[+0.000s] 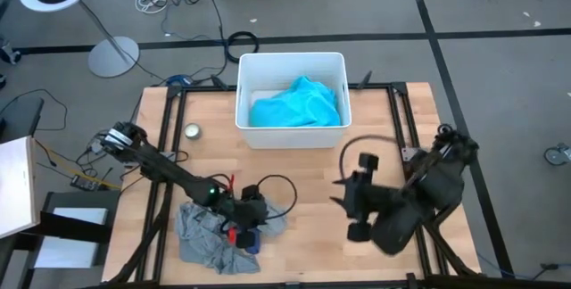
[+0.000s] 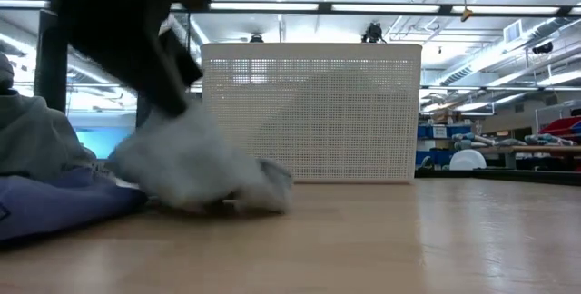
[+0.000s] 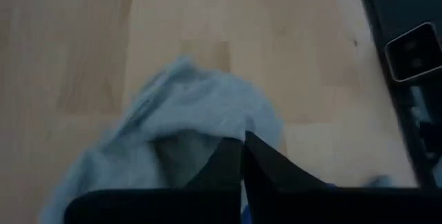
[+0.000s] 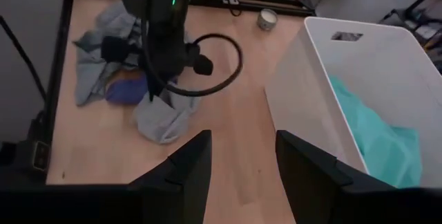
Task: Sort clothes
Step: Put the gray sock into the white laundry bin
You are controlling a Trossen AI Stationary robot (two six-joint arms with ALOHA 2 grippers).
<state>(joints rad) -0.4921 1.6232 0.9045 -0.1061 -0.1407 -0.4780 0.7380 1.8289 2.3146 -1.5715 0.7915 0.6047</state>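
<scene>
My left gripper (image 1: 260,210) is low over the table's near left part, shut on a small light grey garment (image 3: 197,110), which also shows in the low view (image 2: 204,176). Beside it lies a pile with a grey shirt (image 1: 201,235) and a blue piece (image 1: 246,238). In the low view the grey shirt (image 2: 32,140) lies on a navy piece (image 2: 54,205). A turquoise garment (image 1: 299,106) lies inside the white bin (image 1: 245,66). My right gripper (image 4: 242,156) is open and empty, above the table's near right part (image 1: 343,193). My left gripper pinches a bunched part of the light grey garment (image 3: 207,137) between its two shut fingers (image 3: 269,165). The fingers come from above, slanting toward the table's right. The garment spreads below the fingers, and its lower part (image 2: 227,199) lies on the table.
The bin stands at the table's far middle, its perforated wall (image 2: 313,112) just behind the grey garment in the low view. A small round tin (image 1: 192,130) sits to the left of the bin. Bare wood (image 1: 312,244) lies between the two grippers.
</scene>
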